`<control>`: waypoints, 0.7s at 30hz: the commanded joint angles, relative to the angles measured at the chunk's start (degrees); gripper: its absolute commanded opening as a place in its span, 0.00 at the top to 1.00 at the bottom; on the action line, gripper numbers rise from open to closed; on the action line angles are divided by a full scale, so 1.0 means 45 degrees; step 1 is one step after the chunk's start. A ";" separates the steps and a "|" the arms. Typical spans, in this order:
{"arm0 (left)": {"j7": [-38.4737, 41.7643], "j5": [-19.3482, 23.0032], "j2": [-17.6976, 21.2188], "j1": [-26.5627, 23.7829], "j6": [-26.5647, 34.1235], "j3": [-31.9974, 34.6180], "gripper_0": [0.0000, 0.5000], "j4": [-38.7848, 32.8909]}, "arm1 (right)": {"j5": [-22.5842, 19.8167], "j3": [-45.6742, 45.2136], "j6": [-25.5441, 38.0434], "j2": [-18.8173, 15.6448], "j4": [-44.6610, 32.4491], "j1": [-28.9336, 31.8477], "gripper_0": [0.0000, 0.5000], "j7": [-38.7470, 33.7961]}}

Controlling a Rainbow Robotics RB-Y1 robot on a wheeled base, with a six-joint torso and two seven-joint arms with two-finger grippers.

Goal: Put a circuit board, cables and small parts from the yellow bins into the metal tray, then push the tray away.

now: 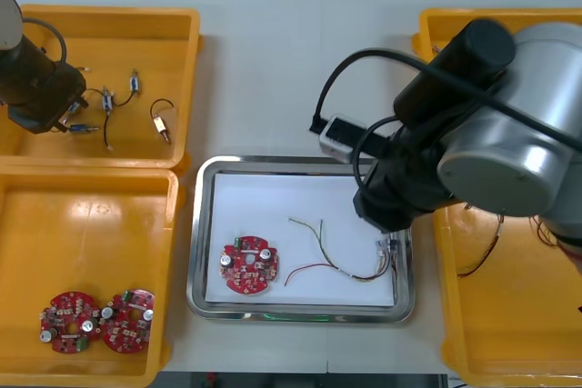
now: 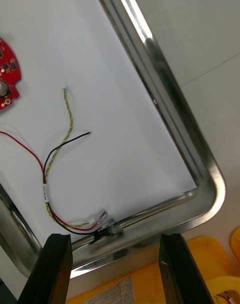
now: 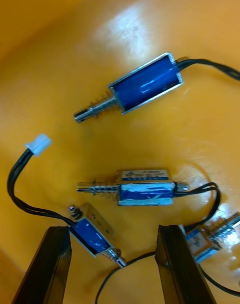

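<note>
As right end effector (image 2: 115,241) gapes, cable (image 2: 67,117) in tray (image 2: 170,119).

Left claw (image 3: 111,231) open, pointing down; right claw (image 2: 115,236) open too, its arm angled inward.

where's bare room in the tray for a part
The tray's far-left stretch, between its far rim and the board, is bare. The right half is crowded: the cable sprawls there, with the right jaws open above its right rim. Left jaws, open, hang over small metal parts.
</note>
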 commanded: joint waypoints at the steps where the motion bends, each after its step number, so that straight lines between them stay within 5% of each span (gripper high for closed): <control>1: 0.0613 0.0176 -0.0154 -0.0559 0.0128 -0.0281 0.00 0.0258 | -0.1141 -0.1628 0.0042 -0.0930 0.0479 -0.0922 0.00 -0.0378; 7: 0.0633 0.0254 -0.0154 -0.0403 -0.0126 -0.0652 0.00 0.0278 | -0.1649 -0.3074 0.0042 -0.1516 0.1749 -0.1527 0.00 -0.0437; 21: 0.0633 0.0391 -0.0174 -0.0149 -0.0478 -0.1023 0.00 0.0278 | 0.0011 -0.4265 0.0042 -0.1926 0.5088 -0.3070 0.00 -0.0320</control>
